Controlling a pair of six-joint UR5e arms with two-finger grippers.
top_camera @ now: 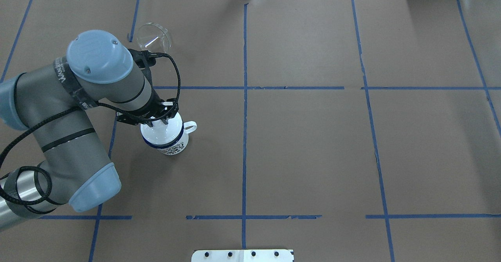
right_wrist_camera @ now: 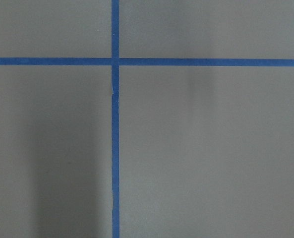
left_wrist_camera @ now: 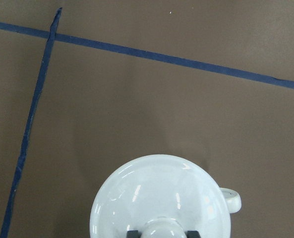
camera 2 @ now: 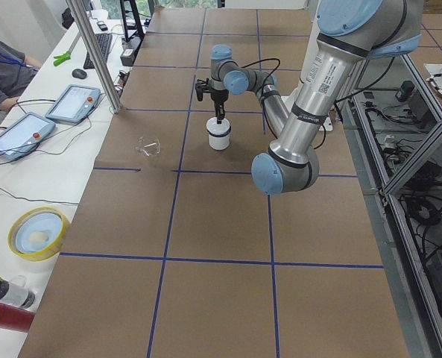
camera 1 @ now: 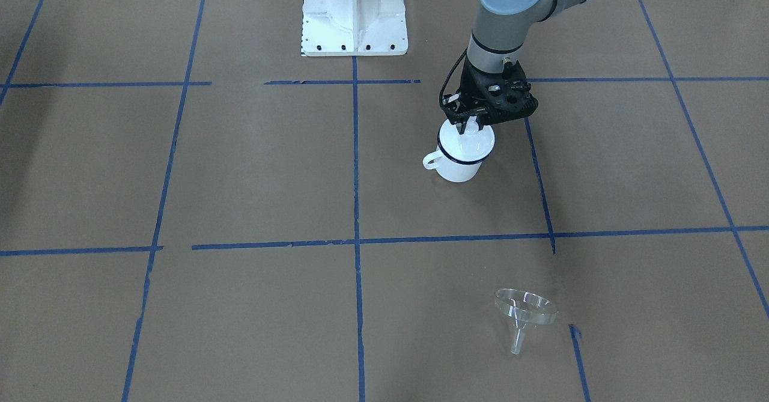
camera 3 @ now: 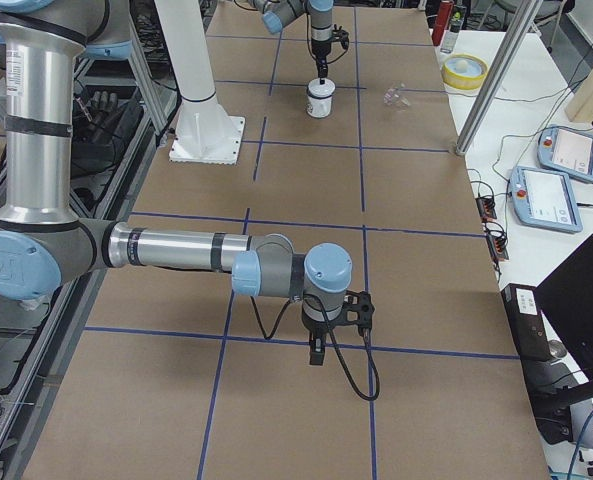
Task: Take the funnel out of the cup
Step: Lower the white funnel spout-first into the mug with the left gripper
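The cup is a white enamel mug with a dark blue rim, upright on the brown table, also in the overhead view. A white round knobbed lid covers its mouth. My left gripper hangs straight over the cup, fingers closed on the lid's knob. The cup's handle sticks out sideways. The clear funnel lies on its side on the table, well apart from the cup, and shows in the overhead view. My right gripper shows only in the exterior right view, empty, and I cannot tell whether it is open or closed.
The robot's white base plate stands behind the cup. Blue tape lines grid the table. A yellow-rimmed bowl, two tablets and a metal post are off the side opposite the base. The right wrist view shows only bare table.
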